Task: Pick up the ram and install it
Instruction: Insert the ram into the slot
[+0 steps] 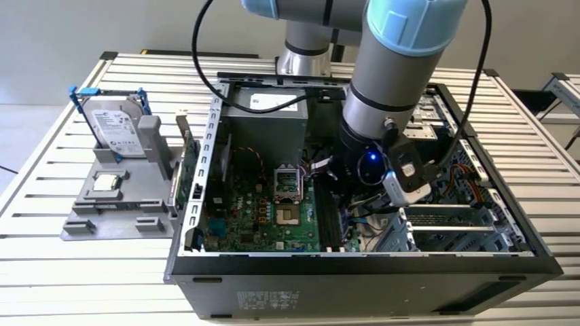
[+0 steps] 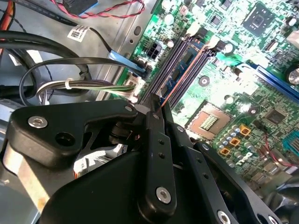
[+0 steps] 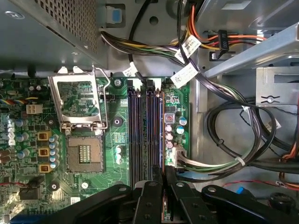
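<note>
Second wrist view showed the gripper point(image 2: 158, 105) closed on the ram point(image 2: 161, 100), edge-on above the motherboard's slots point(image 2: 180, 70); likely light, stiff, fragile, best pinched by its edges.

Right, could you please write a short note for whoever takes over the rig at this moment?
Gripper: inside the computer case, fingers closed on the near end of the ram.
Ram: on edge, lined up along the black slots beside the processor socket.
Done: ram picked up and at the slots.
Left: full seating cannot be confirmed.
</note>
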Controlling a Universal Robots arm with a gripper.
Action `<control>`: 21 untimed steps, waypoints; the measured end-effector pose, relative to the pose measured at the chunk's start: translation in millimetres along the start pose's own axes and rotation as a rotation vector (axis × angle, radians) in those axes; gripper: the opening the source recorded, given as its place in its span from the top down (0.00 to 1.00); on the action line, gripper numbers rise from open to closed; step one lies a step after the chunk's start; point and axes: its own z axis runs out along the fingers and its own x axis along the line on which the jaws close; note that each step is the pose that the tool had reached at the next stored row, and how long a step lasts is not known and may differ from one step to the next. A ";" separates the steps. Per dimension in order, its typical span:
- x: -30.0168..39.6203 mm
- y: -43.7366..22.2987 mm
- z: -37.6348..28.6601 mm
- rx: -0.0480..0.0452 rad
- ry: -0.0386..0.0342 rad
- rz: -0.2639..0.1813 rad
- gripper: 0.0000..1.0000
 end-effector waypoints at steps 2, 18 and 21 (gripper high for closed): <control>0.0 0.0 1.5 -0.0009 0.0001 0.000 1.00; 0.0 0.1 7.2 -0.0012 0.0000 0.000 1.00; 0.0 0.1 8.6 -0.0011 0.0000 -0.001 1.00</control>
